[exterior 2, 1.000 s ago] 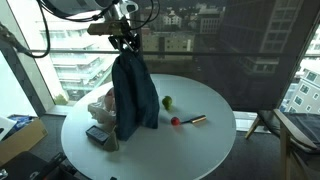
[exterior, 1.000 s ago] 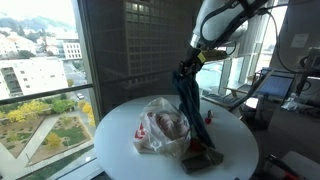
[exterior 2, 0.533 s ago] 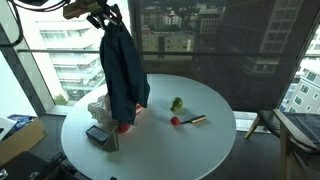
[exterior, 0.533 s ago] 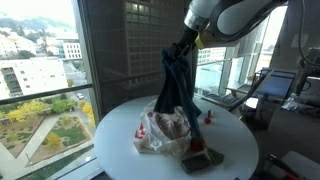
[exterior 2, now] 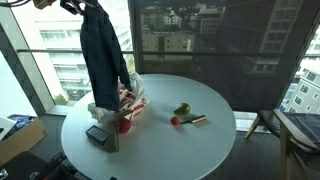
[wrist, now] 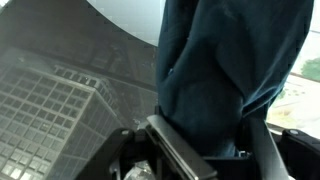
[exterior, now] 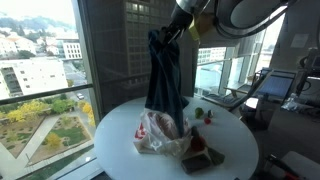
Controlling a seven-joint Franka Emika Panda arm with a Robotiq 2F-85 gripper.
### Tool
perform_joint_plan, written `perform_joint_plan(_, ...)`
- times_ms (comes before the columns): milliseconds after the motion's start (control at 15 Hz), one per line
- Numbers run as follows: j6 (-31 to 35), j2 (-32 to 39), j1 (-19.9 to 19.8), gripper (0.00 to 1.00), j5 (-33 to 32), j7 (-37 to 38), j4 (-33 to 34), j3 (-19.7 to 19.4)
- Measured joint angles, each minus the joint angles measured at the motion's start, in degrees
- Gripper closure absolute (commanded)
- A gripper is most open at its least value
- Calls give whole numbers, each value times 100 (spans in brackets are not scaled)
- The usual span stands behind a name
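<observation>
My gripper (exterior: 178, 22) is shut on the top of a dark blue garment (exterior: 166, 75) and holds it high above the round white table (exterior: 235, 140). The garment hangs down full length; its lower edge is against a clear plastic bag with red print (exterior: 160, 130). In both exterior views the cloth is clear of the tabletop (exterior 2: 103, 55). In the wrist view the blue cloth (wrist: 230, 70) fills the space between my fingers (wrist: 205, 150).
On the table lie a small dark box (exterior 2: 98, 135), a green fruit (exterior 2: 182, 109), a red ball (exterior 2: 174, 121) and a short stick-like item (exterior 2: 197, 119). Large windows surround the table. A desk with equipment (exterior: 275, 85) stands behind it.
My gripper has risen and moved toward the window side, lifting the garment off the table. The green fruit now shows beside the cloth.
</observation>
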Motion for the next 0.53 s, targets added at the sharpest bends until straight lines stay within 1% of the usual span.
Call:
perform_joint_plan(133, 0, 17, -13, 64, -7, 18, -10, 5)
perform_joint_plan(267, 3, 113, -132, 64, -16, 22, -43, -65)
perform_joint_plan(400, 68, 332, -380, 64, -117, 39, -60, -201)
perform_joint_plan(533, 211, 621, -739, 64, -526, 215, -45, -299)
